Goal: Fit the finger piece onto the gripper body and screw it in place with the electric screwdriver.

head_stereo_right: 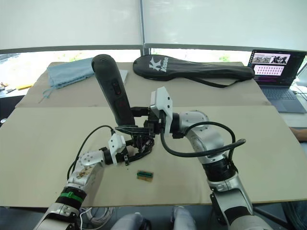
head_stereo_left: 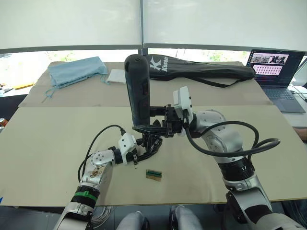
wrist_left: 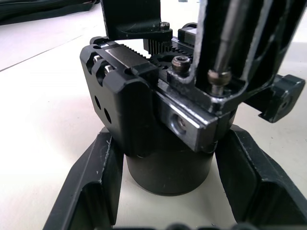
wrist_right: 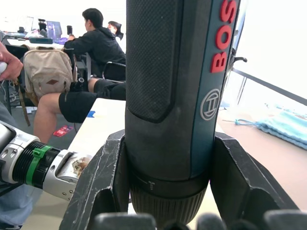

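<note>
The gripper body (head_stereo_left: 152, 140) stands on the table on its round base (wrist_left: 168, 165). My left gripper (head_stereo_left: 145, 147) is shut on that base, one finger (wrist_left: 91, 187) on each side. The electric screwdriver (head_stereo_left: 137, 88) is held upright above it, with my right gripper (head_stereo_left: 143, 123) shut on its lower end. Its thin metal bit (wrist_left: 231, 38) comes down onto a screw (wrist_left: 218, 79) on the silvery bracket (wrist_left: 184, 124). A black ribbed piece, apparently the finger piece (wrist_left: 268, 43), stands on the bracket right beside the bit.
A small green-and-tan block (head_stereo_left: 153, 174) lies on the table just in front of the grippers. At the back lie a black racket bag (head_stereo_left: 201, 71), a blue cloth (head_stereo_left: 76, 71) and a laptop (head_stereo_left: 276, 72). Seated people (wrist_right: 96, 52) show beyond the table.
</note>
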### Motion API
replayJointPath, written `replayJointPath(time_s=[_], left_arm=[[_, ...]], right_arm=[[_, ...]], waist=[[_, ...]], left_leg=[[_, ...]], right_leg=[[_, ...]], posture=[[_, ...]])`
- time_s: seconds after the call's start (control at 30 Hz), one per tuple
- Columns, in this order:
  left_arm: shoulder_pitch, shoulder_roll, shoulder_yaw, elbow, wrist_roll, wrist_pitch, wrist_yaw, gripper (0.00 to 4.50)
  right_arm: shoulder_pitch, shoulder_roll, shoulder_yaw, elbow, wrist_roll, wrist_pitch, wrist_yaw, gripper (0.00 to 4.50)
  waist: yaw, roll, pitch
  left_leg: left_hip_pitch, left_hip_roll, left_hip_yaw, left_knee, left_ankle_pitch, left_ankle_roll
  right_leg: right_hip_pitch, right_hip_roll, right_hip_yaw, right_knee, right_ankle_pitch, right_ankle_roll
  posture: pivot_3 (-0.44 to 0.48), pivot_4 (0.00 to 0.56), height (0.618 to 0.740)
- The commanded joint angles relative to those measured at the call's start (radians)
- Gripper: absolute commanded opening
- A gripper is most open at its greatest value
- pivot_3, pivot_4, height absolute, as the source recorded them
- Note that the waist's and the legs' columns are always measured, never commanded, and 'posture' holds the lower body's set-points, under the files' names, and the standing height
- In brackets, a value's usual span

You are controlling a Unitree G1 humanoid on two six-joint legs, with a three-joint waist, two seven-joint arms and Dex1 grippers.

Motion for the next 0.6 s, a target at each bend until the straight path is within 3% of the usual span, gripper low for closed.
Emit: replayJointPath(time_s=[0.03,0.6], left_arm=[[0.015,0.002,-0.026,0.014,0.013,0.015,-0.019,2.27],[0.007,0.008,-0.025,0.013,0.009,0.024,-0.026,2.27]], right_arm=[[0.015,-0.019,0.012,0.014,-0.025,0.021,-0.017,1.91],[0.058,-0.031,0.074,0.028,-0.072,0.01,-0.053,1.91]], waist=[[0.0,0.0,0.0],[0.0,0.0,-0.001]], left_leg=[[0.002,0.0,0.0,-0.001,-0.001,-0.001],[0.003,0.0,0.0,-0.001,-0.002,-0.004]], right_leg=[[0.001,0.0,0.001,0.0,0.0,0.0],[0.002,-0.001,0.008,0.0,0.0,0.0]], posture=[[0.0,0.15,0.74],[0.0,0.15,0.74]])
